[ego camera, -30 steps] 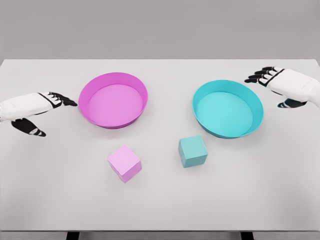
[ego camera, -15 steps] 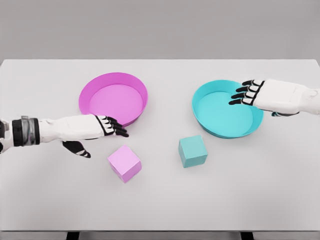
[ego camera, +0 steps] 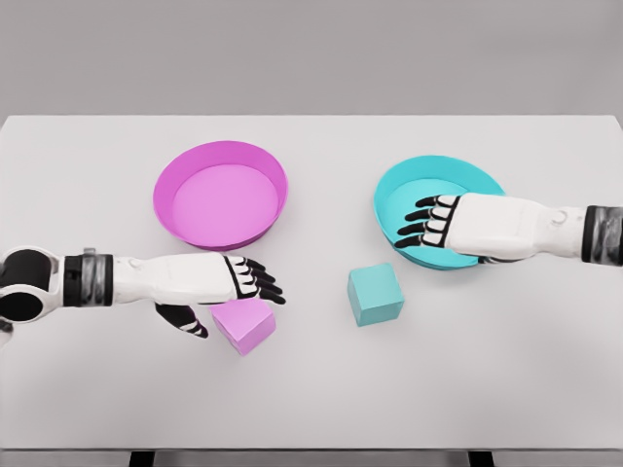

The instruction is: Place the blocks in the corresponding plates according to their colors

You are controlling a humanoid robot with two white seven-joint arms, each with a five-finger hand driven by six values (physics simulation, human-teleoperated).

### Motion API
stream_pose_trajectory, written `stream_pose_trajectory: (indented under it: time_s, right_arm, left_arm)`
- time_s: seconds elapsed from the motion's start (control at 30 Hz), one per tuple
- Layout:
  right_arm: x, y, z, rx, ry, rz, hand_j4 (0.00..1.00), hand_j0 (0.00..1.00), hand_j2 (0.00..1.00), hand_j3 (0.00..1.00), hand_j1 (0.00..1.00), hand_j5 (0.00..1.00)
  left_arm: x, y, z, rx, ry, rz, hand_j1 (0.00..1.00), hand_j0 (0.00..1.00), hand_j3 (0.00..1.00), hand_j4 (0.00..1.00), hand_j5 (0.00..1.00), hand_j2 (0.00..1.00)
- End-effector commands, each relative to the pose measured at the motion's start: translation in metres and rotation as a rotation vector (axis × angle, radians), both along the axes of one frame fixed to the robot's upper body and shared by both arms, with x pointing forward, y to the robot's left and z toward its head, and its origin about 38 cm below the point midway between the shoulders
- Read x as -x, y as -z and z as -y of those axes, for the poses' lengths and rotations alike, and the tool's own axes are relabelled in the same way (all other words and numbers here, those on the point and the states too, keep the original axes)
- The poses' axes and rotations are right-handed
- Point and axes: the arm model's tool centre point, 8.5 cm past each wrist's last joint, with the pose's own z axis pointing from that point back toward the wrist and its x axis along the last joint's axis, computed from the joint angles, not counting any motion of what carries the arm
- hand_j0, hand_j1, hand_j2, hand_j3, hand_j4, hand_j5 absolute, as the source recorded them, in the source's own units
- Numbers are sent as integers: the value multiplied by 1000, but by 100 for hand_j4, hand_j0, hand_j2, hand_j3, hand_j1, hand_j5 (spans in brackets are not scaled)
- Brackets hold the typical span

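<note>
A pink block (ego camera: 246, 326) lies on the white table below the magenta plate (ego camera: 220, 195). My left hand (ego camera: 234, 287) hovers over the block's upper left, fingers spread and open, thumb hanging down at the block's left side, holding nothing. A teal block (ego camera: 376, 294) rests below the cyan plate (ego camera: 409, 190). My right hand (ego camera: 433, 224) reaches in from the right over the cyan plate's front part, fingers extended and open, up and to the right of the teal block.
The white table (ego camera: 311, 389) spans the whole view; its front edge runs along the bottom and its far edge behind the plates.
Both hands have moved inward. The left hand slid right and down until it reached the pink block; the right hand moved left and down across the cyan plate toward the teal block.
</note>
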Motion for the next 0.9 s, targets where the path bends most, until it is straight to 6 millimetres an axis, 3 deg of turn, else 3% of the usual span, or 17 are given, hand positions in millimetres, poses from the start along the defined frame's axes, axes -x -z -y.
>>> stream_pose_trajectory:
  time_s: [0.0,0.17,0.3,0.87]
  right_arm:
    - [0,1,-11,-26,-21,-4,100,100,100,100,100,100]
    - [0,4,-26,-49,-50,-9,100,100,100,100,100,100]
    - [7,23,-39,-50,-80,-56,100,100,100,100,100,100]
    - [5,34,-49,34,-97,-93,100,100,100,100,100,100]
  left_arm:
    - [-2,2,0,4,-8,-6,100,100,100,100,100,100]
    - [-1,5,3,-3,-2,-1,100,100,100,100,100,100]
    - [-3,8,4,-11,-6,1,100,100,100,100,100,100]
    - [-6,20,10,-19,-9,-9,100,100,100,100,100,100]
